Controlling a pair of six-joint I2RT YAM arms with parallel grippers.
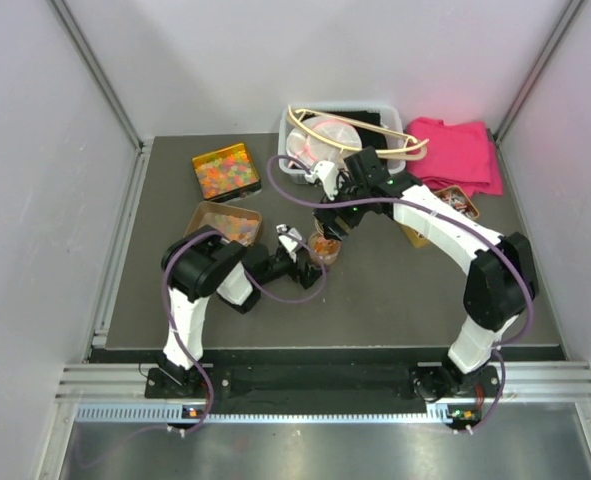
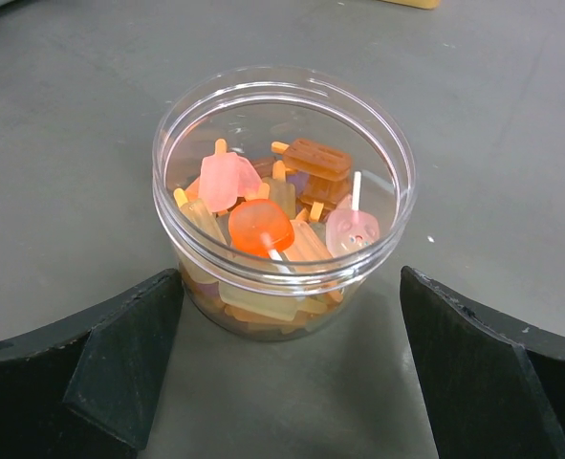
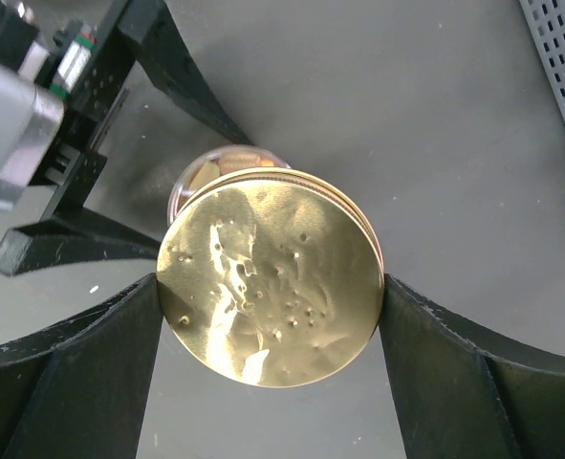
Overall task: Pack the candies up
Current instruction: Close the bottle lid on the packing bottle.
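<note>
A clear round jar stands on the dark table, filled with the candies: translucent orange, pink, yellow and brown lolly-shaped pieces. My left gripper is open just in front of the jar, with a finger low on each side and neither touching it. My right gripper is shut on a round gold lid, held flat by its rim above the jar, which mostly hides beneath it. From the top view, the jar sits mid-table between both grippers.
An orange tin of mixed candies lies at the back left, with a brown box of candies in front of it. A white bin with a hanger stands at the back. A pink cloth and another box are at the right.
</note>
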